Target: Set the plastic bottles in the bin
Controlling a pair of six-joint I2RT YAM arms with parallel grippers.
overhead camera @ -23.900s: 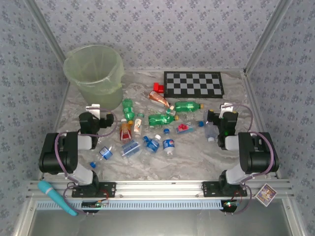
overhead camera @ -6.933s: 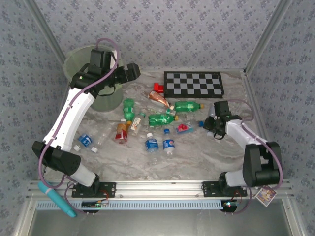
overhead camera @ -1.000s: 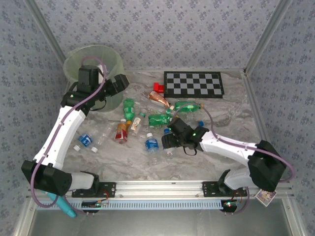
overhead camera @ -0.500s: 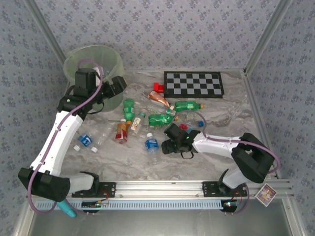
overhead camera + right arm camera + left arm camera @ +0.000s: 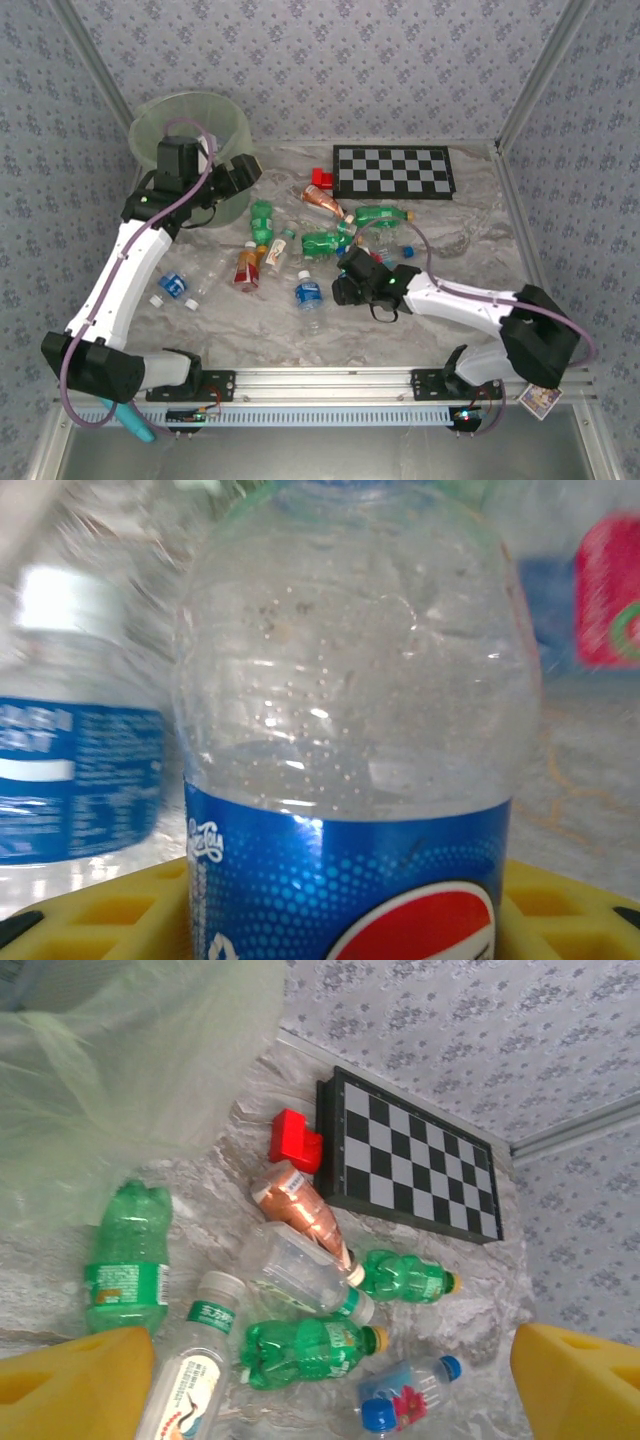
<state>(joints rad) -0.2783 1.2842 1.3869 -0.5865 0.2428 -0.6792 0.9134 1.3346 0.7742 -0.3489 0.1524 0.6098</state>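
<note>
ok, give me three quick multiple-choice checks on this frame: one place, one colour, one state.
1. The red block lies: A) at the near front edge B) beside the checkerboard C) in the far right corner.
2. Label on the bottle before the right wrist camera: A) green B) orange C) blue.
3. The left pincer is: A) open, empty B) shut on a bottle C) shut on the block.
Key: 1B, it sits at the board's left edge; 2C, blue band under clear shoulder; 3A, fingers wide apart, nothing held.
</note>
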